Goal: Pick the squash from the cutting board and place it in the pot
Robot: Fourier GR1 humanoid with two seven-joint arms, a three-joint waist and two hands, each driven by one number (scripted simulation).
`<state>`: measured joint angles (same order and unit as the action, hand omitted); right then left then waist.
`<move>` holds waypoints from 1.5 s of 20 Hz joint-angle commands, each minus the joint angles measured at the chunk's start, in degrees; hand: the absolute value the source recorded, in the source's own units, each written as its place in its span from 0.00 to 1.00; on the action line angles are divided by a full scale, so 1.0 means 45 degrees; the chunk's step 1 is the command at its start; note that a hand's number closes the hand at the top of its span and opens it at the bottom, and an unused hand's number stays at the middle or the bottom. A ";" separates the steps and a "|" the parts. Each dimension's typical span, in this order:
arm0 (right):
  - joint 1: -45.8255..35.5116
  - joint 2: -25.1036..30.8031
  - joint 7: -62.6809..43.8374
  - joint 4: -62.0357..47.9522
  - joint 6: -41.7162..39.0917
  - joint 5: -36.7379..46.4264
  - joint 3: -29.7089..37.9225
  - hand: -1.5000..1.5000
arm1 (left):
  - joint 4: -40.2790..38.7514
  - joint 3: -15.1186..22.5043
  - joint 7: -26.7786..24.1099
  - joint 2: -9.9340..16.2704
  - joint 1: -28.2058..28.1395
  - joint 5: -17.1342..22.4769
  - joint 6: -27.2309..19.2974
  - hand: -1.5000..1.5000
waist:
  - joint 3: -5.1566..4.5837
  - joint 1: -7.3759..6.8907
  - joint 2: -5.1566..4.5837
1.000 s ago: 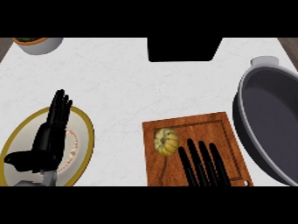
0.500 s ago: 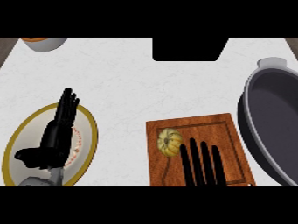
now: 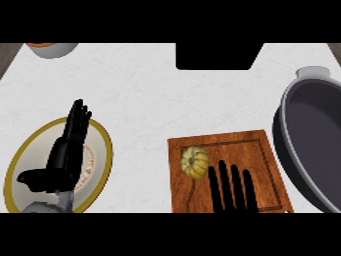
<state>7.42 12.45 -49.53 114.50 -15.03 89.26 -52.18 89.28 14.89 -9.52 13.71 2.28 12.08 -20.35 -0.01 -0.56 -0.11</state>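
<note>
Materials & finish
Cutting board [image 3: 239, 150]: reddish wood, visible grain. Pot [image 3: 317, 145]: dark matt inside, grey metal rim. Counter [image 3: 165, 95]: smooth pale stone-look.

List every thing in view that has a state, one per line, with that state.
squash: lying on the cutting board near its left edge, not held.
cutting board: flat on the counter, left of the pot.
pot: upright, nothing visible inside.
plate: flat on the counter, partly hidden by the left hand.
left hand: open, fingers straight, over the plate.
right hand: open, fingers straight, over the board just right of the squash.
</note>
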 commanded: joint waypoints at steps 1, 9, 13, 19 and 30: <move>-0.1490 -0.2332 -0.0657 -0.3273 0.0212 0.0439 0.0464 0.00 | -0.0389 -0.0344 0.0488 -0.0152 0.0819 0.0018 -0.0002 0.50 | 0.0002 0.0053 -0.0012; -0.2554 -0.2573 -0.1061 -0.4501 0.0547 0.0139 0.0786 0.00 | -0.0283 -0.0245 -0.0247 -0.0307 0.0022 -0.0179 0.0284 0.50 | -0.0001 -0.0014 -0.0018; -0.2779 -0.2618 -0.0586 -0.6109 0.2057 -0.0056 0.1642 0.00 | 0.0580 -0.0014 -0.0196 -0.0566 -0.0795 -0.0657 0.0164 0.50 | 0.0004 0.0056 0.0023; -0.3915 -0.2290 -0.0131 -0.6567 0.2287 0.0700 0.1071 1.00 | 0.0329 -0.0478 0.0336 -0.0536 -0.0493 -0.0687 0.0496 0.50 | 0.0003 0.0074 0.0033; -0.3887 -0.2346 0.1005 -0.7118 0.3583 0.1809 0.1648 1.00 | -0.0311 -0.1299 0.0392 -0.1000 0.0061 -0.1050 0.1137 0.50 | 0.0002 0.0119 0.0030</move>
<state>-10.45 1.25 -47.62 83.30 0.11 95.80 -46.02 89.02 9.78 -7.92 10.27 1.94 8.32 -15.96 -0.15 -0.08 0.41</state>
